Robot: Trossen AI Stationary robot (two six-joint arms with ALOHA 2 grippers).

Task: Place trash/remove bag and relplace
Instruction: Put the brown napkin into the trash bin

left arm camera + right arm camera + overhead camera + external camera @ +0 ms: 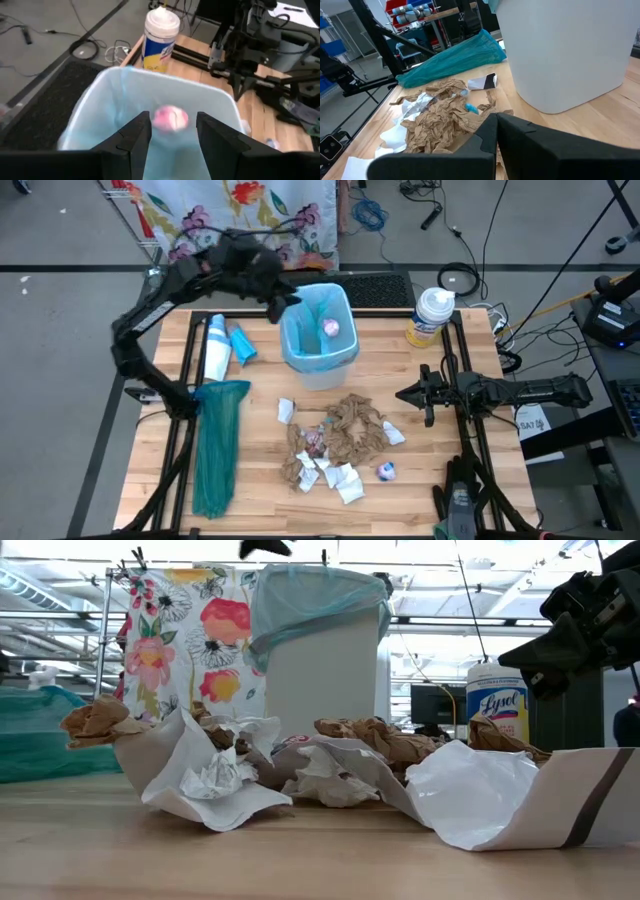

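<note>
The small white bin stands at the table's far middle. It is lined with the pale blue bag, whose edge is folded over the bin's rim. A pink bit of trash lies or falls inside the bag. My left gripper hovers open above the bin's far left rim, and in the left wrist view my left gripper has nothing between its fingers. The rest of the trash, crumpled brown and white paper, lies on the table in front of the bin. My right gripper waits shut at the right.
A teal-green bag lies along the table's left side, with a white roll and a blue item beyond it. A wipes canister stands right of the bin. A flowered cloth hangs behind the table.
</note>
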